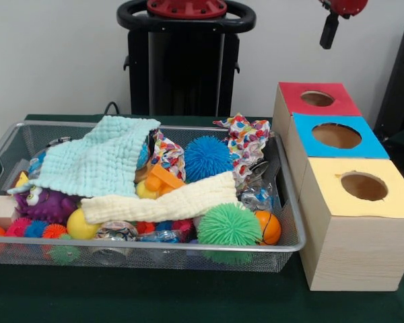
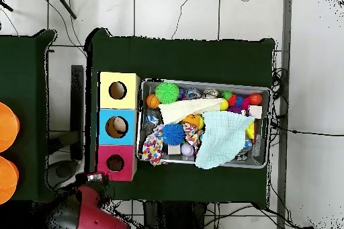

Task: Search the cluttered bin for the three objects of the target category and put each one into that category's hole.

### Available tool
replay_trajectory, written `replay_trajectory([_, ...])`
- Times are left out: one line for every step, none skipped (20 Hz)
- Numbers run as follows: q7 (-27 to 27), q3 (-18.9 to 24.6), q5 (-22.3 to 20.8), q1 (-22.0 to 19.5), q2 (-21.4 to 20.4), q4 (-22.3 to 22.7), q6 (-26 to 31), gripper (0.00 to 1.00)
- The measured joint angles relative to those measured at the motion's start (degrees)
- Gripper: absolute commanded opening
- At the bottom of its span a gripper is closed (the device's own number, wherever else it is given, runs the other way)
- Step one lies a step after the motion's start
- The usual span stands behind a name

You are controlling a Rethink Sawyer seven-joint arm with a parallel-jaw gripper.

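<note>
In the wire bin (image 1: 286,202) on the green desk (image 1: 155,296), a pale blue cloth (image 1: 97,161) and a cream cloth (image 1: 161,202) lie over the clutter, hiding much beneath, so only parts of the purple toy (image 1: 44,202), the orange piece (image 1: 163,180) and small balls at the front show clearly. A blue spiky ball (image 1: 207,157) and a green spiky ball (image 1: 229,225) sit exposed, beside the red box (image 1: 310,111), blue box (image 1: 363,145) and yellow box (image 1: 397,195), each with a hole. The end effector (image 1: 330,30) hangs high above the boxes, touching nothing; how far open it is cannot be told.
</note>
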Motion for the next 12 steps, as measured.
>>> replay_trajectory([0.0,-0.8,-1.3,-1.6,-0.3,-1.5,0.5,0.0])
replay_trajectory([0.0,-1.2,-2.1,-2.8,-0.5,-2.6,1.0,0.0])
replay_trajectory([0.0,-1.5,-2.6,-3.5,-0.5,-3.3,1.3,0.0])
replay_trajectory([0.0,-1.7,-3.2,-4.3,-0.6,-4.0,1.6,0.0])
replay_trajectory([0.0,-2.1,-4.1,-5.5,-0.7,-5.3,2.3,0.0])
replay_trajectory([0.0,-2.5,-5.4,-7.4,-0.8,-7.1,3.4,0.0])
replay_trajectory([0.0,-2.5,-6.2,-8.8,-1.0,-8.3,4.2,0.0])
replay_trajectory([0.0,-2.5,-6.8,-9.9,-1.1,-9.2,4.8,0.0])
replay_trajectory([0.0,-2.5,-7.7,-11.6,-1.3,-10.5,5.7,0.0])
replay_trajectory([0.0,-2.6,-8.1,-12.4,-1.4,-11.1,6.1,0.0])
replay_trajectory([0.0,-2.5,-9.1,-14.2,-1.8,-12.3,6.8,0.0])
replay_trajectory([0.0,-2.5,-9.7,-15.2,-2.0,-12.9,7.1,0.0])
